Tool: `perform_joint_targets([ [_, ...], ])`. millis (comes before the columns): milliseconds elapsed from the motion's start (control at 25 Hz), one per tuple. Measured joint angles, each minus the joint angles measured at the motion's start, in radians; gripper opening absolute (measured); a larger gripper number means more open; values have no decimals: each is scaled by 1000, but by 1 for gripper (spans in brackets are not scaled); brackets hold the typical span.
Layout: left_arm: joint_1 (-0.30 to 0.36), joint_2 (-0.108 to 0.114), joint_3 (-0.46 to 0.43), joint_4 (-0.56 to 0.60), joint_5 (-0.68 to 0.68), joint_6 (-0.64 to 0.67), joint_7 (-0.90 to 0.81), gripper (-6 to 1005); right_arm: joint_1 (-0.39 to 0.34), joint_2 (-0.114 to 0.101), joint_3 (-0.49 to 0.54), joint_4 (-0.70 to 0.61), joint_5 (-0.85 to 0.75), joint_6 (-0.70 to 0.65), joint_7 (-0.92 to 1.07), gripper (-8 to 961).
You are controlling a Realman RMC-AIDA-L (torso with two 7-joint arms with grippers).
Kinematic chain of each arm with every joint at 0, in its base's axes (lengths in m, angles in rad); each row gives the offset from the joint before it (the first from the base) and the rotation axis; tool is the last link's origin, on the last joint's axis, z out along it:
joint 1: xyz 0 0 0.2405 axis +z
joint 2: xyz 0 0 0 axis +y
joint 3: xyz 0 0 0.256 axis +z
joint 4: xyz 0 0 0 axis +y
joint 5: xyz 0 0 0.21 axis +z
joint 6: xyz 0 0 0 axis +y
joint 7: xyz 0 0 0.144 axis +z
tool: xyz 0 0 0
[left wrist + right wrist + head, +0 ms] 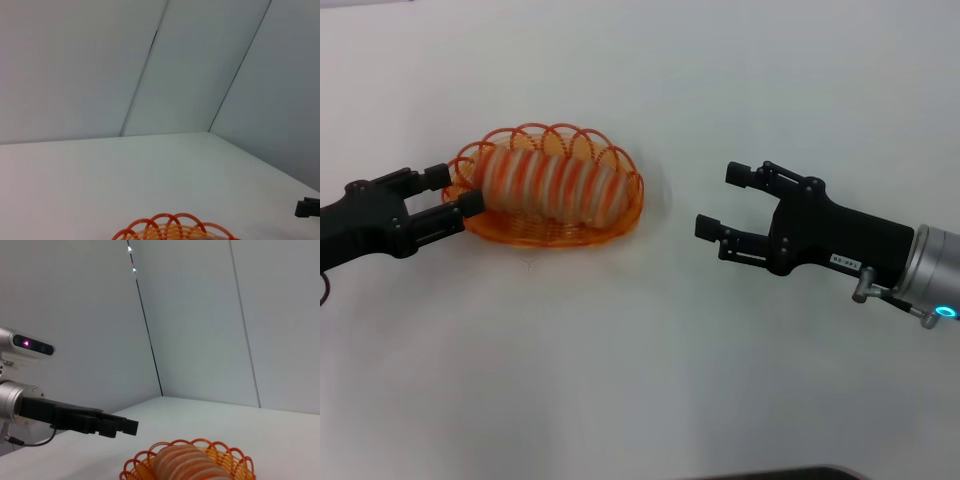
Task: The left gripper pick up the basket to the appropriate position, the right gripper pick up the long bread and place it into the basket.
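Fingers astride looped wire basket

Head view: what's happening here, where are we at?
The long bread already lies inside the basket, which sits on the white table. The left gripper is at the basket's left end, one of its fingers against the rim there. The right gripper is open and empty, off to the right of the basket with bare table between them. So the bread placement looks done, and only the left arm is at the basket.
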Motion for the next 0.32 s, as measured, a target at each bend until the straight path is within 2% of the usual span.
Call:
perform_joint_targets([
  [320,-1,0,-1,0,1,2,0,689,17,0,-3,9,0,16,-1,882],
])
